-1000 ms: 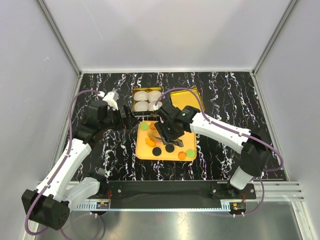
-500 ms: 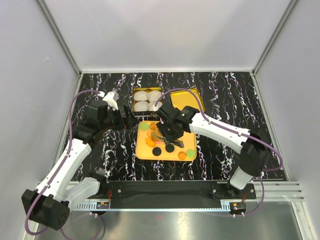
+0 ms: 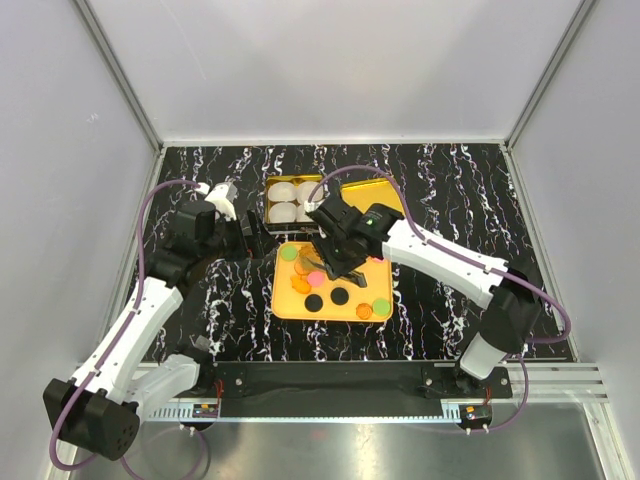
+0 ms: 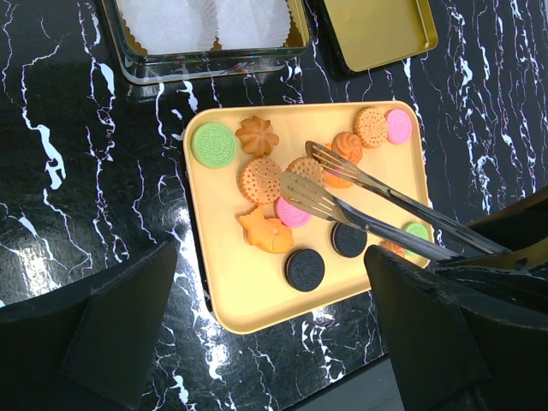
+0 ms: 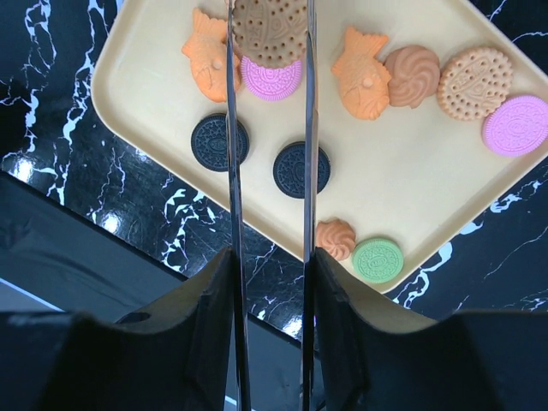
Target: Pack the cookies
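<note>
Several cookies lie on a yellow tray (image 3: 348, 278), among them a green one (image 4: 213, 144), an orange fish (image 4: 265, 231), a pink one (image 5: 516, 125) and two black ones (image 5: 301, 169). My right gripper (image 3: 336, 252) is shut on metal tongs (image 5: 232, 171). The tong tips pinch a round tan cookie (image 5: 270, 30) above the tray; it also shows in the left wrist view (image 4: 304, 169). My left gripper (image 3: 254, 236) is open and empty, hovering left of the tray.
A gold tin (image 3: 270, 183) with white cup liners (image 3: 284, 194) stands behind the tray. Its gold lid (image 3: 383, 192) lies to its right. Grey walls enclose the black marble table (image 3: 450, 200).
My right gripper has shifted a little toward the tin, carrying the tongs over the tray's far left part. The left arm has not moved.
</note>
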Controlling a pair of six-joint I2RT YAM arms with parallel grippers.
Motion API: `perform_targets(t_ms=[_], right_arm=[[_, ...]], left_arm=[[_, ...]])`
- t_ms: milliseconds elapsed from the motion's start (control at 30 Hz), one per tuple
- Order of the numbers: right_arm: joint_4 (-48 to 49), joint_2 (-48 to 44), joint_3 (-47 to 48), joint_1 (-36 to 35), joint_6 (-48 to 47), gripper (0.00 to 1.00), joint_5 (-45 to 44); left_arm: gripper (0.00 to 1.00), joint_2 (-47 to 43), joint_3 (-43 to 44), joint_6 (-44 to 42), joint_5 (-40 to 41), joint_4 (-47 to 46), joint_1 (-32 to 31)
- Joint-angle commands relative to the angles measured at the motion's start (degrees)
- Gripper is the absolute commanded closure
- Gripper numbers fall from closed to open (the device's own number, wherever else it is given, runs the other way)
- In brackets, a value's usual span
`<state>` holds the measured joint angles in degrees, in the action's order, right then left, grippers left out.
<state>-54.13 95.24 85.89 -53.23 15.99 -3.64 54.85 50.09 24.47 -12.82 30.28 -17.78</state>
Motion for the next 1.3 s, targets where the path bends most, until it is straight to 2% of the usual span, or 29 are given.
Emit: perform_targets(t_ms=[0,233,433,667,933,1067,1267], right_arm=[[-0.28,-1.64,4.63,-0.29,-1.31,0.62,-1.55],[0.69,4.41,14.21,4.45,-3.59,0.62,-1.02],[1.04,14.77,32.72,10.68,-4.21,0.62,1.17],[0.68,28.84,48.48,12.71,-4.91,0.62,-0.31],[5.08,37.82,52.02,12.98,-4.21,0.62,-0.84],[9.12,39.4,50.78,12.98,-3.86,0.61,-0.75],[10.09,40.99,50.52,13.07,-3.33,0.61,-0.67]], left_arm=[[0.01,-0.8,-0.43,0.14,0.86,-1.81,0.29],[0.01,-1.94,-0.34,0.23,2.01,-1.81,0.38],[0.01,-2.38,-0.25,0.23,2.54,-1.72,0.38],[0.01,-2.55,-0.34,0.32,2.54,-2.07,0.82],[0.01,-2.99,-0.52,0.32,2.98,-2.16,0.99],[0.01,-2.91,-0.51,0.32,2.89,-2.07,0.99],[0.01,-2.91,-0.6,0.32,2.8,-2.07,0.91]])
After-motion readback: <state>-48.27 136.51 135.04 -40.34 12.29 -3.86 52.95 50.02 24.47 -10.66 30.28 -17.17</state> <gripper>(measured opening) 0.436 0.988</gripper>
